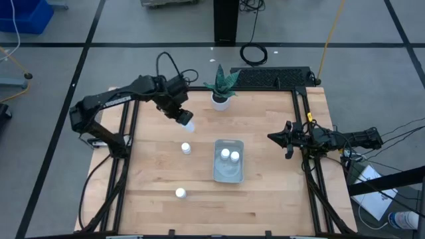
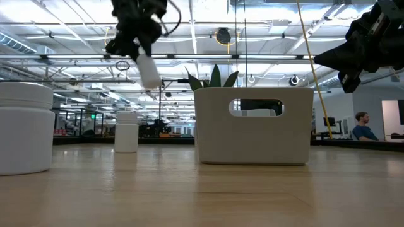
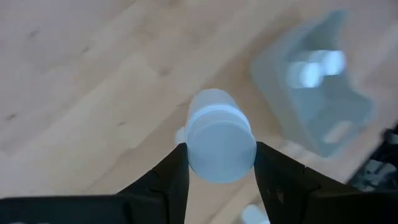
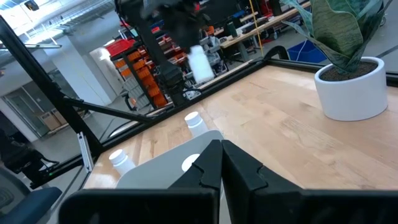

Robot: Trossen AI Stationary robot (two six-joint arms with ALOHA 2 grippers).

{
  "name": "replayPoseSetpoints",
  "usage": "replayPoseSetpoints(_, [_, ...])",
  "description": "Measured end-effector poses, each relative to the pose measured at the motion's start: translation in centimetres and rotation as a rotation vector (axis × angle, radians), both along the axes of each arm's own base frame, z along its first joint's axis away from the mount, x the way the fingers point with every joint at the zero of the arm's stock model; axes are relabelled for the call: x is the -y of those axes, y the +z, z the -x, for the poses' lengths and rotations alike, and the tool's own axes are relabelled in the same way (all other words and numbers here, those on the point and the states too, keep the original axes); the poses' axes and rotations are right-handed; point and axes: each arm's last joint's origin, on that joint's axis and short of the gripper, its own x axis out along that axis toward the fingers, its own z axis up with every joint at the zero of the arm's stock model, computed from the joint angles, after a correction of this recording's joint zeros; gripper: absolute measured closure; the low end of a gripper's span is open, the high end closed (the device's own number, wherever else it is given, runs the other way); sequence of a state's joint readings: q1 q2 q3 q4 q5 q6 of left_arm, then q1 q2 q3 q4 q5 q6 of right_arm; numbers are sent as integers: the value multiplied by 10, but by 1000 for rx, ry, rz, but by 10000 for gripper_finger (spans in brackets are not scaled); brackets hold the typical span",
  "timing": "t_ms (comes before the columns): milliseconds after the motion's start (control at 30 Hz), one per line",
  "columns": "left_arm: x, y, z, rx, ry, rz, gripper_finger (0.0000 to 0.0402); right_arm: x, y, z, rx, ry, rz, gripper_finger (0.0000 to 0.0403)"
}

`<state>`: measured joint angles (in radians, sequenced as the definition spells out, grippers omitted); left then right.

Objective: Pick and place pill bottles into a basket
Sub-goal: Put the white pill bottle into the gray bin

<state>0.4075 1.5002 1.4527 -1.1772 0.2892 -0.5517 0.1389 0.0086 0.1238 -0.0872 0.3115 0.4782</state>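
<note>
I am operating in a large open-plan robotics lab or workshop. Evidence: exposed ceiling trusses with strip lights (image 2: 265, 38), grey floor marked with black tape lines (image 1: 86, 46), stocked orange shelving (image 4: 134, 68), workbenches (image 4: 261, 28), a blue bin (image 1: 23, 14), and a person seated at a far desk (image 2: 363, 126).

Grey floor (image 1: 60, 199) with dark lines, bright ceiling lights (image 2: 303, 16), seated person (image 2: 362, 126) far behind

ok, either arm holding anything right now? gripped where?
Left gripper holds a pill bottle, fingers on its sides near the cap. Right gripper holds nothing.
</note>
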Motion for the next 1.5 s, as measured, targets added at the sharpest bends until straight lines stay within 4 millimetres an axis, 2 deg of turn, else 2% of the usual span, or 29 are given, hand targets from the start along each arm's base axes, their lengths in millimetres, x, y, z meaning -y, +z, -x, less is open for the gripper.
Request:
replayPoseSetpoints(167, [26,33,-20,110,-48,-10,241,0,0,0,0,0,0,400])
replayPoseSetpoints(333, [50,54,-46,188,-69,8,240,0,0,0,0,0,0,399])
replayPoseSetpoints(467, [70,66,-72,268,-114,12,241,0,0,0,0,0,0,399])
replayPoseSetpoints(667, [103,71,-111,316,-199,5,239,0,0,0,0,0,0,399])
replayPoseSetpoints(867, [130,59,-144,316,-277,-45,241,0,0,0,0,0,0,399])
replayPoseSetpoints(1000, [142,39,-164,282,-319,-59,240,0,0,0,-1,0,0,399])
replayPoseSetpoints(1167, [143,11,-183,219,-316,-62,241,0,0,0,0,0,0,399])
replayPoseSetpoints(1500, [134,-21,-200,164,-381,-115,241,0,0,0,0,0,0,399])
